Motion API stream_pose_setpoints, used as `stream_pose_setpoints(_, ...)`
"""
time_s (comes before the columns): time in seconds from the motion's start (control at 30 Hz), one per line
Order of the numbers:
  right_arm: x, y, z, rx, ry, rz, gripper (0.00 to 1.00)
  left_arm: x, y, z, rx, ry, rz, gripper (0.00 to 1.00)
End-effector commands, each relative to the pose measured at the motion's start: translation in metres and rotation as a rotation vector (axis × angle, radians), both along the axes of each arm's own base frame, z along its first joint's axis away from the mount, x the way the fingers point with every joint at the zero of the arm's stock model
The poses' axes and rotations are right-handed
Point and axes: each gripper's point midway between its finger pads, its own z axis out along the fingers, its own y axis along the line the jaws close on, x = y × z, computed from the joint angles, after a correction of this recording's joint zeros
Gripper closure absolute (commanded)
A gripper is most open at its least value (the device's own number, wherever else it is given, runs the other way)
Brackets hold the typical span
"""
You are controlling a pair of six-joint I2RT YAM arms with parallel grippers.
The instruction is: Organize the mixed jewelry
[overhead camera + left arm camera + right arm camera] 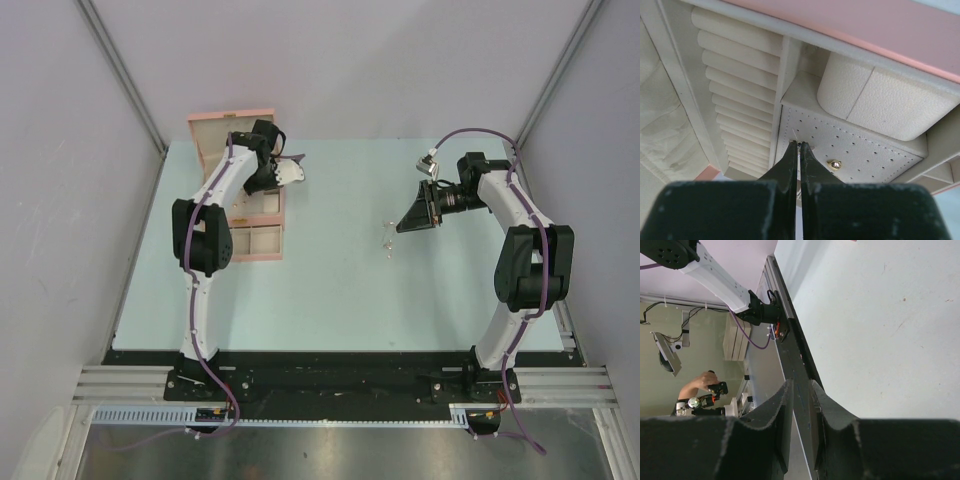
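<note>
The pink jewelry box (255,259) stands open at the back left, its lid (222,125) raised. My left gripper (293,170) is over the box. In the left wrist view its tips (799,145) are closed on a thin silvery wire-like piece (795,134) touching the perforated earring pad (865,150). A gold stud (834,163) sits in that pad. A few tiny silvery jewelry pieces (387,238) lie on the table's middle. My right gripper (405,222) hovers just right of them, open and empty (800,382).
Inside the box are ring rolls (735,90) and a cream cushion (875,95) below the pink rim (880,30). The right wrist view shows the pale table (880,315), its dark near rail (790,350) and the left arm's base (715,275).
</note>
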Motion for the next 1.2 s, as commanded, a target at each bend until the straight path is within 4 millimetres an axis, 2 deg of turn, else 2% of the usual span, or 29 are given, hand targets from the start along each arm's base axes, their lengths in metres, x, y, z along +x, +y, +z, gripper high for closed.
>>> stream_pose_setpoints(0.0,0.0005,0.0015,-0.0015,0.000,-0.019,0.011,0.77,-0.0038,0.0008,0.0234,-0.014,-0.029,-0.021,1.00)
stream_pose_setpoints(1.17,0.0016,0.0024,-0.0046,-0.002,-0.012,0.013,0.77,-0.0046,-0.0004,0.0274,-0.026,-0.032,-0.025,1.00)
